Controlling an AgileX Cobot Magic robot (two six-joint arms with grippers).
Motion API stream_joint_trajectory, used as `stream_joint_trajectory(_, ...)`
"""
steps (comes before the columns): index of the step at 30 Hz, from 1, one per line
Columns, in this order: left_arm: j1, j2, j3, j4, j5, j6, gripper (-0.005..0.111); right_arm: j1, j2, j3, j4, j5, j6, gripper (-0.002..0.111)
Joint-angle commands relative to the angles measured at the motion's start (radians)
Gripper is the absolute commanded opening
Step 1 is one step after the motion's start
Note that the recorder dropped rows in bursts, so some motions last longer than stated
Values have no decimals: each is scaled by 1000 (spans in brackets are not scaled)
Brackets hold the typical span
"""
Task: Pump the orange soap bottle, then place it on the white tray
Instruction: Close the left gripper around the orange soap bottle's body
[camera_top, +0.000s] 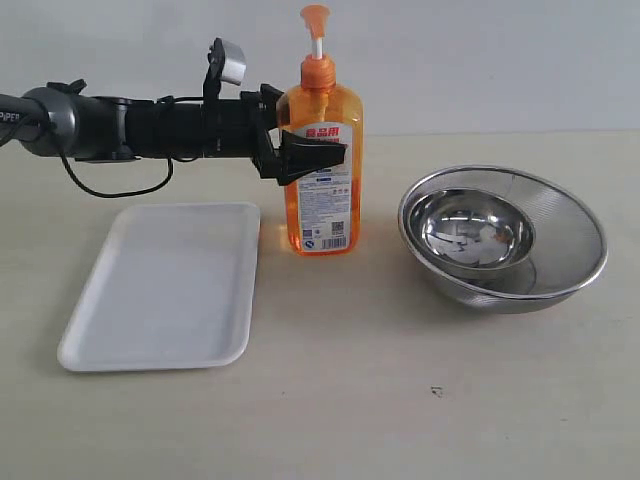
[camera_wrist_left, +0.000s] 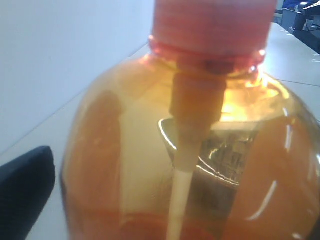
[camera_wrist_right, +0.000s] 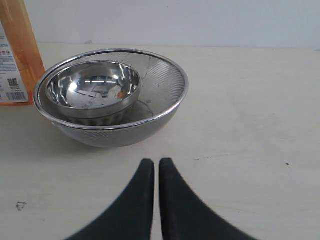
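The orange soap bottle (camera_top: 320, 190) stands upright on the table just right of the white tray (camera_top: 165, 290), its pump head (camera_top: 315, 15) raised on its white stem. My left gripper (camera_top: 330, 145) reaches in from the left at the bottle's shoulder. It stands open and straddles the bottle, one black finger (camera_top: 315, 152) crossing the front of the label. In the left wrist view the bottle (camera_wrist_left: 150, 150) fills the frame and one finger (camera_wrist_left: 25, 195) sits just clear of its side. My right gripper (camera_wrist_right: 156, 162) is shut and empty, high over the table, short of the bowls.
A steel mesh bowl (camera_top: 575, 240) with a smaller steel bowl (camera_top: 475, 230) inside stands right of the bottle. The right wrist view shows the same bowls (camera_wrist_right: 110, 95) and an edge of the bottle (camera_wrist_right: 20, 50). The tray holds nothing.
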Motion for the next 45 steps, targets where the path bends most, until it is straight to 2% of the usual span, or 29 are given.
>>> stream_joint_trajectory(1,-7,-1,-5,-21,-4,3,110,0,-5,-1,-1,-13,0,1)
stream_joint_trajectory(19,-44,-1,-5,-21,-34,3,110,0,-5,-1,-1,-6,0,1)
stream_joint_trajectory(22,-44,-1,-5,-21,-40,-32,106,0,-5,-1,-1,-6,0,1)
stream_joint_trajectory(24,-44,-1,-5,-21,-45,-61,99,0,-5,-1,-1,-6,0,1)
stream_joint_trajectory(27,-44,-1,-5,-21,-45,-92,76,0,-5,-1,-1,-6,0,1)
stream_joint_trajectory(32,-44,-1,-5,-21,-38,-86,13,0,-5,-1,-1,-6,0,1)
stream_joint_trajectory(33,-44,-1,-5,-21,-32,-86,4,0,-5,-1,-1,-6,0,1)
stream_joint_trajectory(45,-44,-1,-5,-21,-28,-79,5,0,-5,-1,-1,-6,0,1)
